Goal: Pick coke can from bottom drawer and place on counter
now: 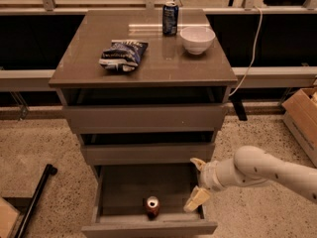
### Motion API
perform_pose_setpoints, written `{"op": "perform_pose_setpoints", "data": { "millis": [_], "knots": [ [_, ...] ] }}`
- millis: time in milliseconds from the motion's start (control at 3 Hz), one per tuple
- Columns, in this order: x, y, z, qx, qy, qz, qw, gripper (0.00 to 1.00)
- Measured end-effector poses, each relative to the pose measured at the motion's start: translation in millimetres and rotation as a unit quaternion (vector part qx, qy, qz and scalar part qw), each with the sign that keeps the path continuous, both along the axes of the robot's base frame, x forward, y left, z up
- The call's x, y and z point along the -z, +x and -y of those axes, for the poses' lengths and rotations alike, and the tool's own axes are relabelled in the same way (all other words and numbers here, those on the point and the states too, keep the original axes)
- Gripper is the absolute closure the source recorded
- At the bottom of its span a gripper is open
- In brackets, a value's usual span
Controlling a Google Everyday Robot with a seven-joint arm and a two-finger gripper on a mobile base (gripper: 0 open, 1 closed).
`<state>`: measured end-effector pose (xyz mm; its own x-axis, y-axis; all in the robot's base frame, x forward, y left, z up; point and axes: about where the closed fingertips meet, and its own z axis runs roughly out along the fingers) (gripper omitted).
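The cream gripper (197,182) is hovering spread wide, empty, at two o'clock from the red silver-topped coke can (152,207) inside the grey-brown bottom drawer (148,228).

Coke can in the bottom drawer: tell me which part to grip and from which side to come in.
Probably best: grip the coke can across its round side wall, coming down from above and slightly from the right. It stands upright near the front wall of the open bottom drawer, top facing up. The tool hangs open at the drawer's right edge, so that side is nearest.
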<state>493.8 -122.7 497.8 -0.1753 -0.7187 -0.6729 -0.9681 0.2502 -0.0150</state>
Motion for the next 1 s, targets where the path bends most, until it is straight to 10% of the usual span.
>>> {"op": "perform_pose_setpoints", "data": {
  "millis": [1000],
  "knots": [
    [100.2,7.4,-34.7,0.017,0.027,-0.048,0.9983,0.00]
  ]
}}
